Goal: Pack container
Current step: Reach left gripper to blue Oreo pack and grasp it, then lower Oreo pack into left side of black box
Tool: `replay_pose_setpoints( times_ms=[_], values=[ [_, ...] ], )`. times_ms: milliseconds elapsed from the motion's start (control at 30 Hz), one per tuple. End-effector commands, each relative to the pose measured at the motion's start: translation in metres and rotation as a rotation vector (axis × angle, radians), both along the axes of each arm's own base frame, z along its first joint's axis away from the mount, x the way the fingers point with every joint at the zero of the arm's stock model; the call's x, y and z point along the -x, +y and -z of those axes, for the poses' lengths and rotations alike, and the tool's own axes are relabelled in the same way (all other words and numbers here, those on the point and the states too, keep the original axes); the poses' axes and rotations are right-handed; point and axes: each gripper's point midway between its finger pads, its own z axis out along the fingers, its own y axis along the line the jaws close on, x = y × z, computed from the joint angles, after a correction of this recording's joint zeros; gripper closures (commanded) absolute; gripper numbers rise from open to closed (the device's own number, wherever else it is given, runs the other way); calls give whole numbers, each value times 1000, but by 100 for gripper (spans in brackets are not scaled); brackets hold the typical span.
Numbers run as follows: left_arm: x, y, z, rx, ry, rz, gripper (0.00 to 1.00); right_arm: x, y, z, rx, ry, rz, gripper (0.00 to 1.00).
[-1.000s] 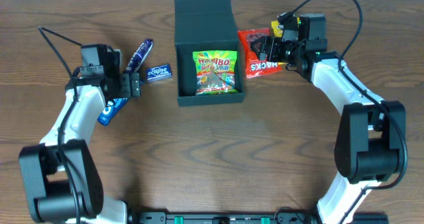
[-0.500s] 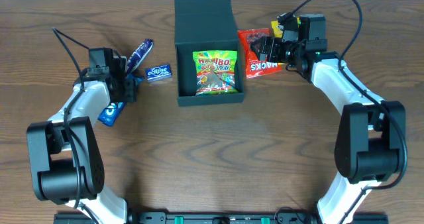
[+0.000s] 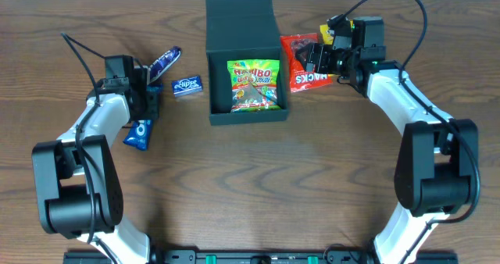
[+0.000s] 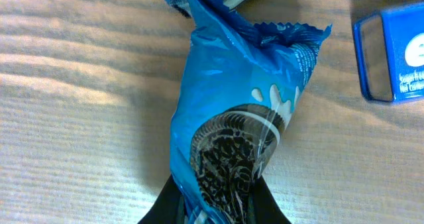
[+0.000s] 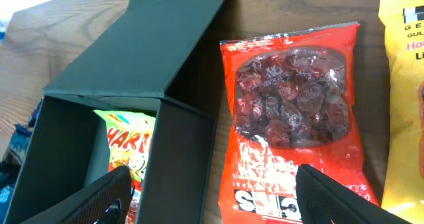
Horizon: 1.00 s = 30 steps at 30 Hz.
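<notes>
The container [image 3: 248, 117] is a dark green-black square box at the table's back middle, its lid flap [image 3: 238, 22] folded back. A Haribo packet [image 3: 254, 84] lies inside it. My left gripper [image 3: 148, 101] is shut on one end of a blue Oreo packet [image 3: 139, 133]. In the left wrist view both fingers pinch the Oreo packet [image 4: 232, 131] at the left gripper [image 4: 215, 207]. My right gripper [image 3: 316, 61] hangs open, straddling the container's right wall [image 5: 179, 158] and a red snack packet [image 5: 291, 111]; nothing is between the right gripper [image 5: 215, 201] jaws.
A small blue gum box [image 3: 187, 84] and a dark blue bar wrapper [image 3: 164, 61] lie just left of the container. A yellow packet [image 3: 326, 34] lies to the right of the red packet [image 3: 301, 65], under the right arm.
My left gripper has swung in over the Oreo packet and shut on its end; the packet has shifted and now sits steeper. The right arm has not moved.
</notes>
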Motion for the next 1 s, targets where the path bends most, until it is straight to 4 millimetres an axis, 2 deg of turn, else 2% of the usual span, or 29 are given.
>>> replay_pose_setpoints(
  times_ms=[0, 100, 200, 233, 300, 400, 467, 500, 567, 767, 967],
  values=[
    [-5, 2, -23, -2, -39, -25, 94, 0, 2, -13, -1, -25, 2, 21],
    [-14, 2, -54, 0, -110, -42, 94, 0, 2, -14, -2, -25, 2, 21],
    [-29, -5, -98, 29, -228, -77, 94, 0, 2, -14, -2, -25, 2, 21],
    [-38, -16, -122, 51, -294, -83, 94, 0, 3, -14, -7, -25, -3, 21],
    [-49, -33, -144, 83, -361, -80, 94, 1, 4, -14, -13, -24, -8, 21],
    [-66, -76, -167, 187, -446, -70, 94, 1, 5, -15, -15, -24, -11, 21],
    [-73, -108, -174, 252, -486, -55, 94, 2, 5, -14, -15, -20, -11, 21],
    [-76, -129, -176, 284, -501, -38, 94, 2, 5, -13, -14, -16, -11, 21],
    [-80, -152, -170, 318, -503, -49, 94, 4, 4, -12, -13, -9, -11, 21],
    [-95, -196, -137, 338, -500, -35, 94, 8, 4, -7, -10, 22, -11, 20],
    [-91, -201, -102, 369, -407, -111, 94, 12, 4, -4, -7, 40, -11, 19]
  ],
)
